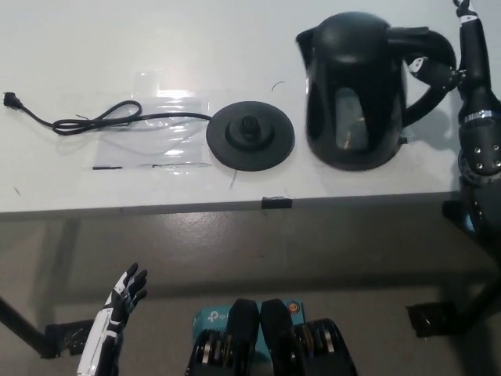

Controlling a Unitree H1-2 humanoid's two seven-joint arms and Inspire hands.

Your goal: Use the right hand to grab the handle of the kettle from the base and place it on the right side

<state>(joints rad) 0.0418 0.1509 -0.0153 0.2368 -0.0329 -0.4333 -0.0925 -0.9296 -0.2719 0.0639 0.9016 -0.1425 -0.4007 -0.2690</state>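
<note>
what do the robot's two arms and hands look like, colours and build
The left hand is white with dark fingers on a slim white forearm with black trim. The right hand and its arm are all black, built of chunky rounded segments with a pale metallic ring partway along the forearm.
</note>
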